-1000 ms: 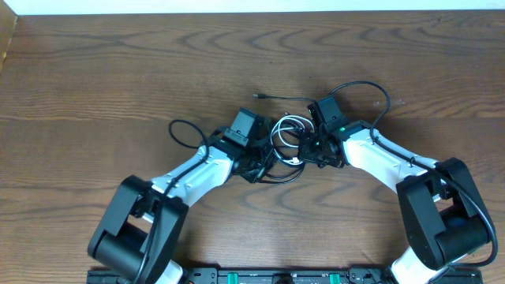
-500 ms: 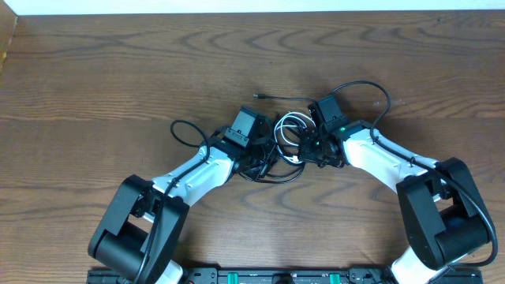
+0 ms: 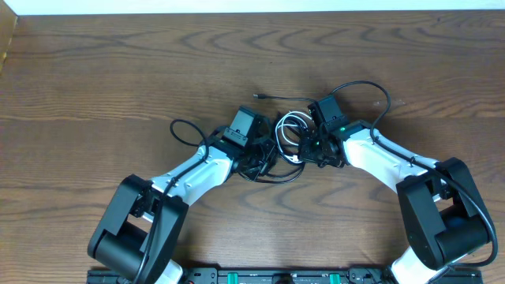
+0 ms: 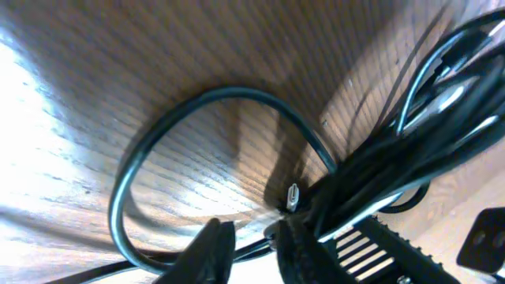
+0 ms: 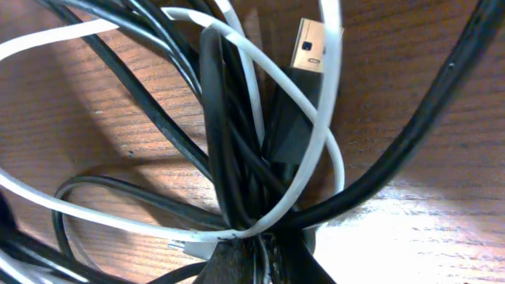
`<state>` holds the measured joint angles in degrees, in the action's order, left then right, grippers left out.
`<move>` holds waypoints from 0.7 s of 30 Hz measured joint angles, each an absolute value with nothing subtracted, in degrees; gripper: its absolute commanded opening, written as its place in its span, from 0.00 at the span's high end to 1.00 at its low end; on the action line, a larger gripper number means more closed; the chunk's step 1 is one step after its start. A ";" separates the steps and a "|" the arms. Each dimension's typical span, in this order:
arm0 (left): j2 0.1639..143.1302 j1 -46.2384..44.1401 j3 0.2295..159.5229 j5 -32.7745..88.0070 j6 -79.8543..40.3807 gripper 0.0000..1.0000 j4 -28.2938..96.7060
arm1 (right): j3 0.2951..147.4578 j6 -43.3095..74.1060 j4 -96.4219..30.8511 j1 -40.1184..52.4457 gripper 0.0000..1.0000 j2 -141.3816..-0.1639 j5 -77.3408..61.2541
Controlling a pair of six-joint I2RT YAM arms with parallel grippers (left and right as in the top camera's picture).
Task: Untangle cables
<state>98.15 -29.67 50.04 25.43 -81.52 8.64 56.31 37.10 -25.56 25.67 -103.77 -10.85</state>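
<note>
The cables [image 3: 288,138] lie bunched mid-table: a white cord [image 3: 290,125] coiled among black ones, with black loops reaching left [image 3: 183,130] and right [image 3: 371,87]. My left gripper [image 3: 259,162] sits at the bundle's left edge. In the left wrist view my left gripper [image 4: 256,252] is open by a narrow gap, a black strand [image 4: 213,95] curving just beyond it. My right gripper [image 3: 309,150] holds the bundle's right side. In the right wrist view my right gripper [image 5: 264,264] is shut on several black strands, with the white cord [image 5: 260,67] crossing over and a USB plug [image 5: 312,43] above.
A small black plug end [image 3: 259,96] lies just behind the bundle. The brown wooden table [image 3: 118,71] spreads wide on all sides. A pale wall edge [image 3: 237,6] runs along the back. The arm bases [image 3: 276,276] stand at the front edge.
The left gripper's jaws have parted slightly. The black loops by it have shifted a little. Both arms are almost where they were.
</note>
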 measured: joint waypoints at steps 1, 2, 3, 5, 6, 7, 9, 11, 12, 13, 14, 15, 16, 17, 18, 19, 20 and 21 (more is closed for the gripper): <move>97.95 -29.43 50.04 25.43 -80.88 0.67 8.75 | 56.31 37.10 -25.56 25.67 0.99 -103.77 -10.85; 97.54 -29.06 50.04 25.39 -80.31 0.67 8.95 | 56.31 37.10 -25.56 25.67 0.99 -103.77 -10.85; 96.92 -28.64 50.04 25.17 -79.64 0.67 9.39 | 56.31 37.10 -25.58 25.67 0.99 -103.77 -10.85; 95.39 -27.94 50.04 23.99 -78.87 0.67 11.25 | 56.31 37.06 -25.61 25.67 0.99 -103.77 -10.85; 94.59 -27.73 50.04 23.38 -78.43 0.67 11.79 | 56.31 37.04 -25.61 25.69 0.99 -103.77 -10.83; 94.02 -27.53 50.04 22.96 -78.13 0.67 11.97 | 56.31 37.04 -25.63 25.69 0.99 -103.77 -10.85; 93.45 -27.49 50.04 22.20 -77.71 0.67 12.03 | 56.31 37.04 -25.63 25.67 0.99 -103.77 -10.83; 93.43 -27.64 50.04 21.45 -77.49 0.67 12.12 | 56.31 37.04 -25.63 25.69 0.99 -103.77 -10.85; 93.43 -27.83 50.04 20.95 -77.45 0.67 12.19 | 56.31 37.06 -25.63 25.67 0.99 -103.77 -10.83; 93.43 -28.01 50.04 20.51 -77.30 0.67 12.16 | 56.31 37.06 -25.61 25.67 0.99 -103.77 -10.85; 93.43 -28.29 50.04 19.94 -77.23 0.67 12.16 | 56.31 37.04 -25.61 25.67 0.99 -103.77 -10.85; 93.43 -28.64 50.04 19.40 -77.17 0.67 12.19 | 56.31 37.04 -25.61 25.67 0.99 -103.77 -10.85; 93.43 -28.99 50.04 19.09 -77.08 0.67 12.16 | 56.31 37.04 -25.61 25.69 0.99 -103.77 -10.83; 93.43 -29.45 50.04 18.85 -77.10 0.67 12.14 | 56.31 37.04 -25.61 25.69 0.99 -103.77 -10.85; 93.45 -29.93 50.04 18.68 -77.17 0.67 12.10 | 56.31 37.04 -25.61 25.69 0.99 -103.77 -10.85; 93.51 -30.37 50.04 18.52 -77.30 0.67 12.03 | 56.31 37.04 -25.61 25.69 0.99 -103.77 -10.83; 93.65 -30.83 50.04 18.46 -77.36 0.67 11.73 | 56.31 37.04 -25.61 25.69 0.99 -103.77 -10.83; 93.78 -31.29 50.04 18.39 -77.54 0.67 11.31 | 56.31 37.04 -25.61 25.69 0.99 -103.77 -10.83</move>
<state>93.78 -31.29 50.04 18.39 -77.54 11.31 56.31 37.04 -25.61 25.69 -103.77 -10.83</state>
